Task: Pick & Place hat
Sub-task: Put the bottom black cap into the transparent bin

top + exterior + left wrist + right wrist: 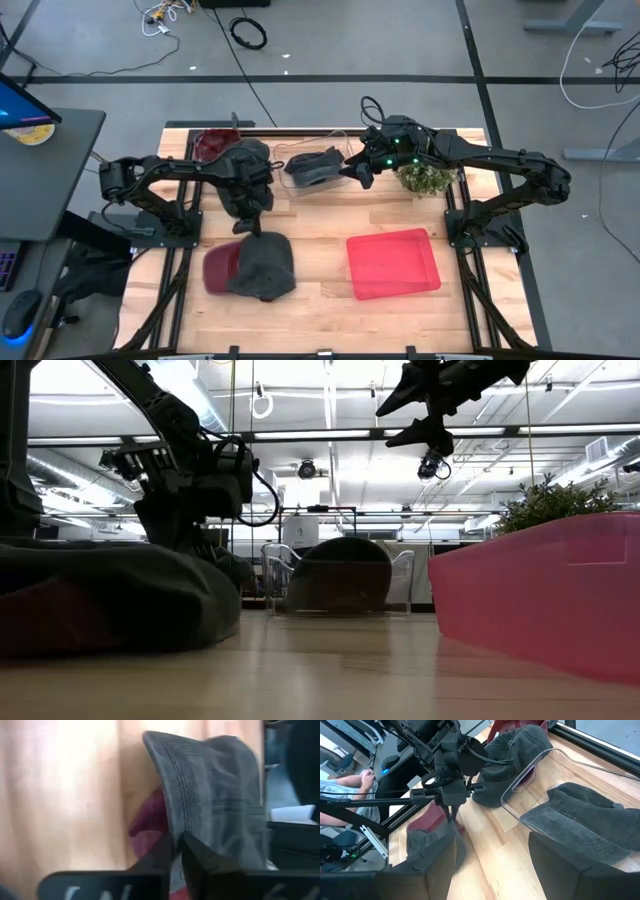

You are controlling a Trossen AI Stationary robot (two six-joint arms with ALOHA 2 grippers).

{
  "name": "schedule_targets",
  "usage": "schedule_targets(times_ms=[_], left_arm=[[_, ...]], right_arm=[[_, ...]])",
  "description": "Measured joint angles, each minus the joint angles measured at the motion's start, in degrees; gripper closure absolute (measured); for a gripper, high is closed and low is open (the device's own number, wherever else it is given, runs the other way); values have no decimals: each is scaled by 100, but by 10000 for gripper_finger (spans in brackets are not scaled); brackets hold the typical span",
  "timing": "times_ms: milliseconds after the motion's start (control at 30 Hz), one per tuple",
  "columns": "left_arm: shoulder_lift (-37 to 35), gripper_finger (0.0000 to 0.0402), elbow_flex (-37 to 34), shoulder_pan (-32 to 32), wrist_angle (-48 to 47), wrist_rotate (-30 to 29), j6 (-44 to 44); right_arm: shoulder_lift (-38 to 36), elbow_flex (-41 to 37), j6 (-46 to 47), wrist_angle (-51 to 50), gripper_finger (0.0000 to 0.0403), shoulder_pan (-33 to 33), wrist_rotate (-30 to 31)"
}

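Observation:
A dark grey hat (264,266) lies over a maroon hat (216,270) near the table's left front. My left gripper (248,228) stands at its far edge, shut on its brim. A second grey hat (315,166) rests inside a clear container (300,186) at the table's far middle. My right gripper (360,172) hovers open above and just right of that container, touching nothing; its fingers (440,867) stand wide apart in the right wrist view. A heap of dark and maroon hats (232,150) sits at the far left. My left gripper is shut on the dark grey hat's brim edge (176,827), pinched between the two fingers (197,855). The fingers come from above, pointing down, at the hat's far side. The brim stands up at the fingers, while the rest of the hat (110,600) lies on the maroon hat and the table.
A red tray (392,263) lies right of the hats at the near middle. A small green plant (426,179) stands at the far right, under my right arm. In the right wrist view, a person (350,785) sits beyond the table's left side.

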Motion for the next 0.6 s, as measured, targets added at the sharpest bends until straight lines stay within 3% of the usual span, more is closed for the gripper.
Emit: schedule_targets(times_ms=[233, 600], left_arm=[[0, 389, 602, -1, -631, 104, 41], [0, 392, 2518, 1, -2534, 97, 687]], right_arm=[[0, 0, -2, 2, 152, 0, 0], [0, 0, -39, 2, 152, 0, -2]])
